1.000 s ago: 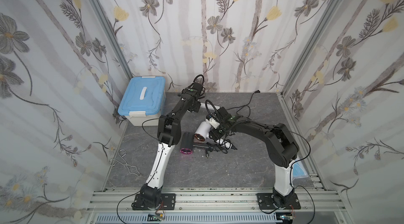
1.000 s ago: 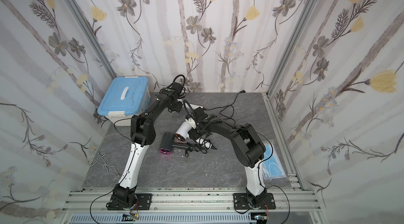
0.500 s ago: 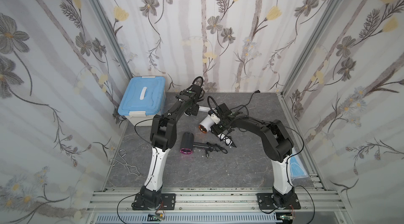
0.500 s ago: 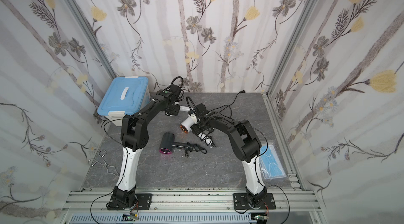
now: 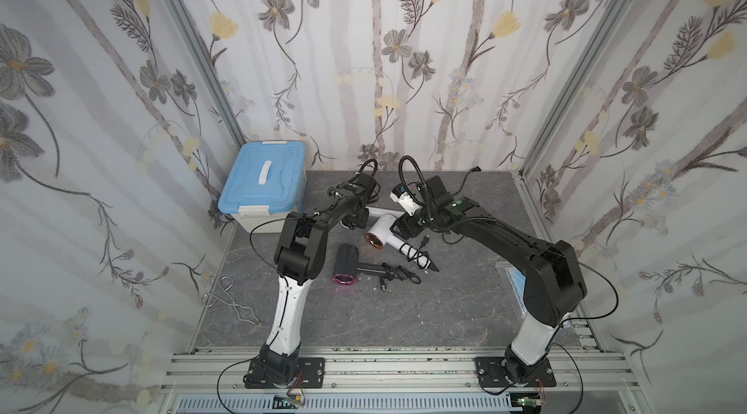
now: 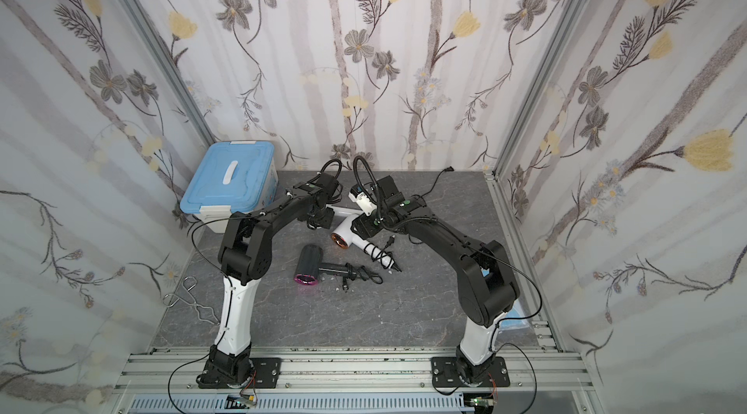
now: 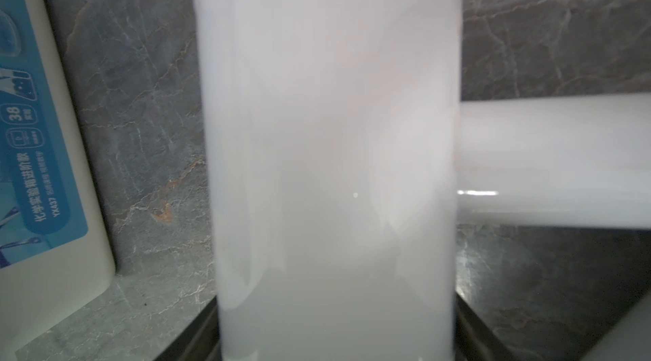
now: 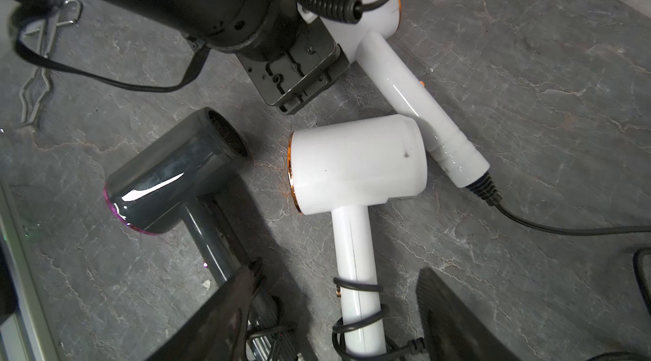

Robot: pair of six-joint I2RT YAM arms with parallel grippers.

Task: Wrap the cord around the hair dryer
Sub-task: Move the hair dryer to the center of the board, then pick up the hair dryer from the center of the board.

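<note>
My left gripper (image 7: 336, 306) straddles the rear white hair dryer (image 7: 331, 130) beside the box (image 7: 45, 172) marked "YX437"; I cannot tell if it clamps. The dryer's cord (image 8: 563, 230) trails loose; my right gripper (image 8: 340, 271) hangs released.

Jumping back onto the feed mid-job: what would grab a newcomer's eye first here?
Three hair dryers cluster between the arms: a dark grey hair dryer nearest the arm bases, a white hair dryer with cord coiled around its handle, and a second white dryer behind it whose trailing cord runs off loose. The left gripper straddles that rear dryer's barrel, while the right gripper hovers open over the coiled handle.
</note>
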